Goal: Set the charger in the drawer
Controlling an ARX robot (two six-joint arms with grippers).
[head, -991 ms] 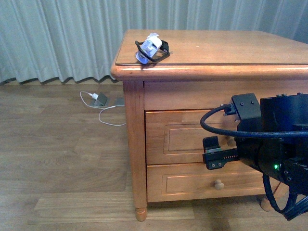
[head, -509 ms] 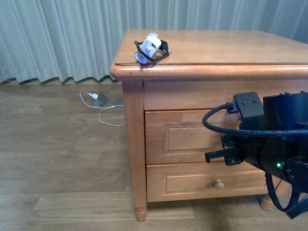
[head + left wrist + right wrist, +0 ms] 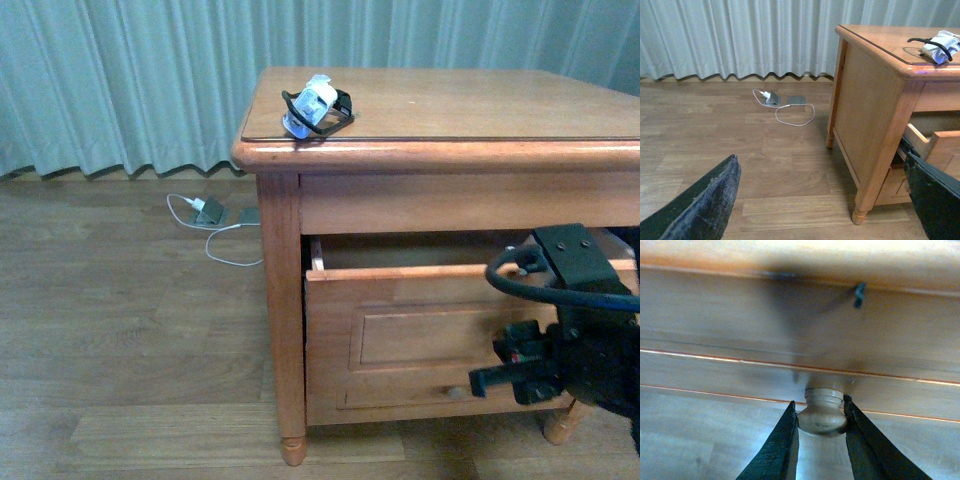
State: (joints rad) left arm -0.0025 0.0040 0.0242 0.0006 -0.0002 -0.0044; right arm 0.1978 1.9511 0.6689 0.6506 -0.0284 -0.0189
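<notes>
The charger (image 3: 317, 108), a white block wrapped in black cable, lies on the wooden cabinet's top near its left front corner; it also shows in the left wrist view (image 3: 940, 44). The drawer (image 3: 420, 320) stands pulled out, with a strip of pale interior showing behind its front. My right gripper (image 3: 821, 407) is shut on the drawer's round pale knob (image 3: 821, 415), one finger on each side. In the front view the right arm (image 3: 580, 350) hides the knob. My left gripper (image 3: 820, 200) hangs open over the floor beside the cabinet, holding nothing.
On the floor by the curtain (image 3: 120, 80) lies another white charger with a thin white cable and a grey device (image 3: 210, 210). The lower drawer (image 3: 400, 400) sits shut under the open one. The cabinet's front leg (image 3: 858, 215) stands close to my left gripper.
The drawer has slid out from shut to partly open. My right gripper moved back toward me with the knob in it. The charger has not moved.
</notes>
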